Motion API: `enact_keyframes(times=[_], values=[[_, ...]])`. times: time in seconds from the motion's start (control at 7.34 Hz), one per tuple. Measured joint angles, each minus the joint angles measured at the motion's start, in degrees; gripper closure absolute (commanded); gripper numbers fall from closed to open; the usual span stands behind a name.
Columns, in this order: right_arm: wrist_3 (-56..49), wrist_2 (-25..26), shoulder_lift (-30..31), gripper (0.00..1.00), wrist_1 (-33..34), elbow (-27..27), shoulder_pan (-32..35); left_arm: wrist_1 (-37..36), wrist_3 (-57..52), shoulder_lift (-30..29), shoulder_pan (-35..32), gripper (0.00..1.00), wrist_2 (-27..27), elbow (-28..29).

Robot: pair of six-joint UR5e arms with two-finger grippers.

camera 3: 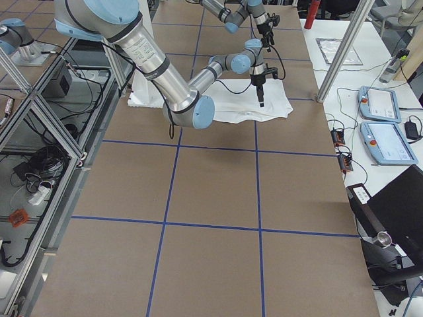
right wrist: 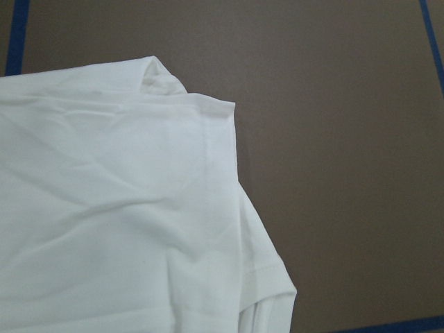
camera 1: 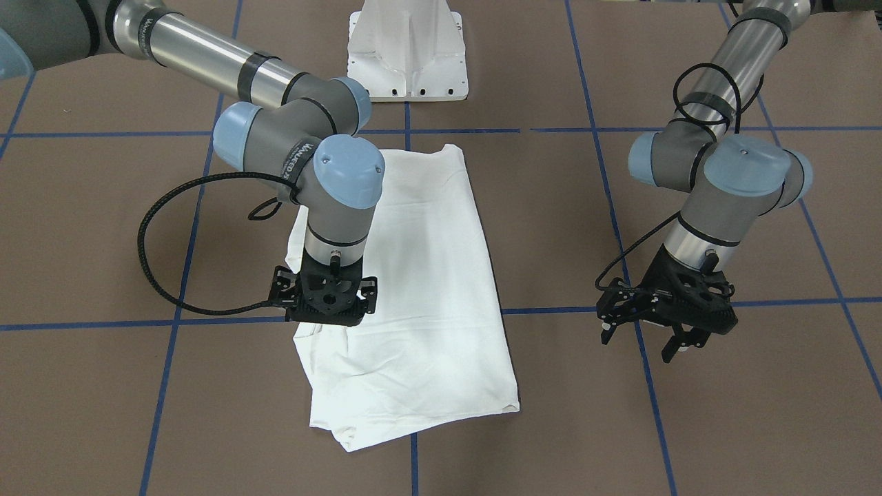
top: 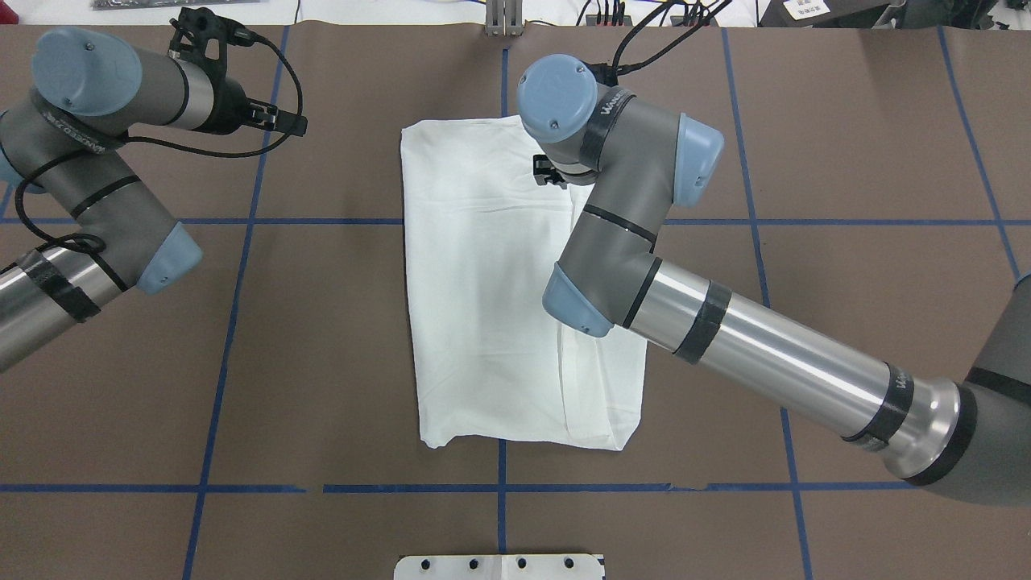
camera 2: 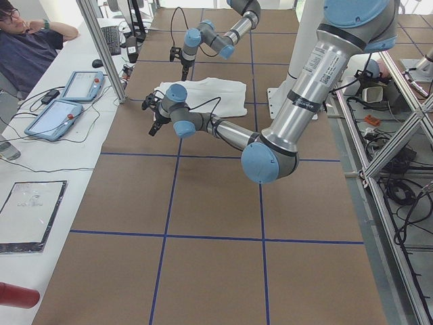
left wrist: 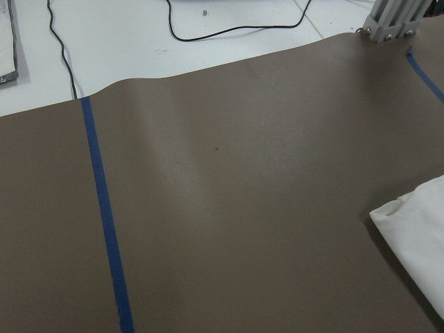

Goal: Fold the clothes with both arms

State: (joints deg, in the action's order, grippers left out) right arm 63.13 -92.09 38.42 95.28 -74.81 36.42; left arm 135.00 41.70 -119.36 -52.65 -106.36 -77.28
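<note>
The white shirt (camera 1: 420,275) lies flat on the brown table, folded into a long rectangle, and also shows in the overhead view (top: 483,282). Text shows on my arms' bands. My right gripper (camera 1: 325,306) points straight down over the shirt's edge near its operator-side end, jaws spread, fingertips hidden under its body. In the overhead view the right gripper (top: 548,171) is mostly hidden by the wrist. The right wrist view shows a shirt corner (right wrist: 125,208) lying loose. My left gripper (camera 1: 641,344) is open and empty over bare table, well apart from the shirt. The left wrist view shows mostly bare table, with a shirt corner (left wrist: 416,236) at its right edge.
The white metal pedestal (camera 1: 406,55) stands at the robot-side table edge. Blue tape lines (camera 1: 413,131) grid the brown table. An operator (camera 2: 27,47) sits at a side desk with tablets (camera 2: 61,108) beyond the table's far edge.
</note>
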Motion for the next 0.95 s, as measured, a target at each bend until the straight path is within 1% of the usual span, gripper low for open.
enact_keyframes(times=[0.27, 0.55, 0.95], values=[[3.98, 2.98, 0.16, 0.0, 4.81, -1.9, -4.1, 0.0, 0.09, 0.17, 0.06, 0.0, 0.01, -0.05], [6.89, 4.62, 0.41, 0.0, 8.86, -3.8, -7.41, 0.0, 0.12, 0.32, 0.17, 0.0, 0.01, -0.06], [7.64, 7.37, 1.26, 0.0, 14.44, -6.1, -11.24, 0.06, 0.12, 0.35, 0.29, 0.0, 0.01, -0.14]])
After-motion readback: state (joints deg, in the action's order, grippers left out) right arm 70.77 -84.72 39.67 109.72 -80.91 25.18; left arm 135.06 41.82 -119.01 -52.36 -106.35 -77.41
